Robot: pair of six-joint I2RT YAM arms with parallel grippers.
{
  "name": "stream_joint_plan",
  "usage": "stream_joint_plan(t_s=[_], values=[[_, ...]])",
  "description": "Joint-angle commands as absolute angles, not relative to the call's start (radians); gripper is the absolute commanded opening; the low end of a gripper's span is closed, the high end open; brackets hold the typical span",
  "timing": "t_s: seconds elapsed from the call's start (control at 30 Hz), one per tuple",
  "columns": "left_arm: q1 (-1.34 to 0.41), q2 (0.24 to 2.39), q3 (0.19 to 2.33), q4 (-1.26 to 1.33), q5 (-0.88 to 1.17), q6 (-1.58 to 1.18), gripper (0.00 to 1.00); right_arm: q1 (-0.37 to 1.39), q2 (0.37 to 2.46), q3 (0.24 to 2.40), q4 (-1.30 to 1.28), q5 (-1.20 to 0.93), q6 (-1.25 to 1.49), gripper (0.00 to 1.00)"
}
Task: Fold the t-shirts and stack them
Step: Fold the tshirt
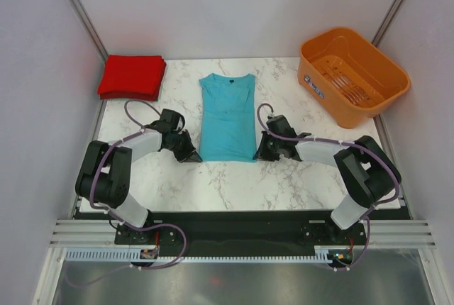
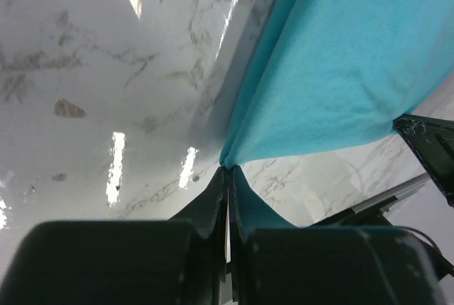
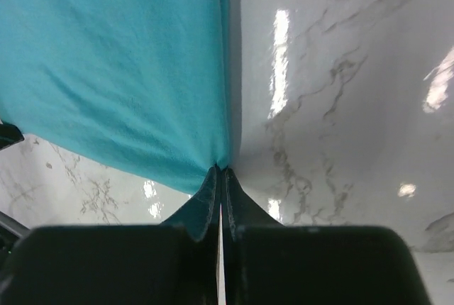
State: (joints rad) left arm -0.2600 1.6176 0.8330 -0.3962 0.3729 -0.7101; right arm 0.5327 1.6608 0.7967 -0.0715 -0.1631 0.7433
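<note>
Both arms crouch low over the marble surface (image 1: 284,177), elbows bent back near its near corners and forearms angled inward. The left gripper (image 1: 190,154) is pinched tight on the near left hem corner of the teal-blue t-shirt (image 1: 227,117). The right gripper (image 1: 259,153) is clamped on the near right hem corner. The shirt lies flat mid-surface, its long axis running near to far, with the dark neckline toward the far edge. A folded red t-shirt (image 1: 131,76) sits at the far left corner, and an orange basket (image 1: 352,74) at the far right.
</note>
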Motion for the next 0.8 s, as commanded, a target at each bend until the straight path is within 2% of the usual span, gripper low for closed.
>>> stream_joint_plan(t_s=[0.0, 0.07, 0.1, 0.13, 0.23, 0.33, 0.5, 0.77], values=[[-0.267, 1.565, 0.785, -0.425, 0.458, -0.675, 0.02, 0.600, 1.643, 0.735, -0.175, -0.103, 0.733, 0.01], [-0.267, 1.566, 0.770, -0.434, 0.491, -0.652, 0.07, 0.620, 1.618, 0.704, -0.175, -0.072, 0.749, 0.06], [-0.267, 1.565, 0.766, -0.443, 0.495, -0.644, 0.13, 0.621, 1.611, 0.695, -0.176, -0.058, 0.755, 0.11], [-0.267, 1.549, 0.761, -0.449, 0.491, -0.637, 0.26, 0.624, 1.594, 0.684, -0.178, -0.032, 0.759, 0.13], [-0.270, 1.505, 0.758, -0.486, 0.427, -0.620, 0.40, 0.635, 1.572, 0.690, -0.198, -0.025, 0.765, 0.24], [-0.268, 1.444, 0.764, -0.508, 0.359, -0.621, 0.47, 0.647, 1.536, 0.689, -0.209, -0.021, 0.801, 0.37], [-0.270, 1.453, 0.787, -0.505, 0.365, -0.640, 0.50, 0.667, 1.506, 0.672, -0.193, -0.011, 0.864, 0.44], [-0.270, 1.509, 0.787, -0.465, 0.330, -0.669, 0.47, 0.687, 1.534, 0.624, -0.100, -0.014, 0.940, 0.46]])
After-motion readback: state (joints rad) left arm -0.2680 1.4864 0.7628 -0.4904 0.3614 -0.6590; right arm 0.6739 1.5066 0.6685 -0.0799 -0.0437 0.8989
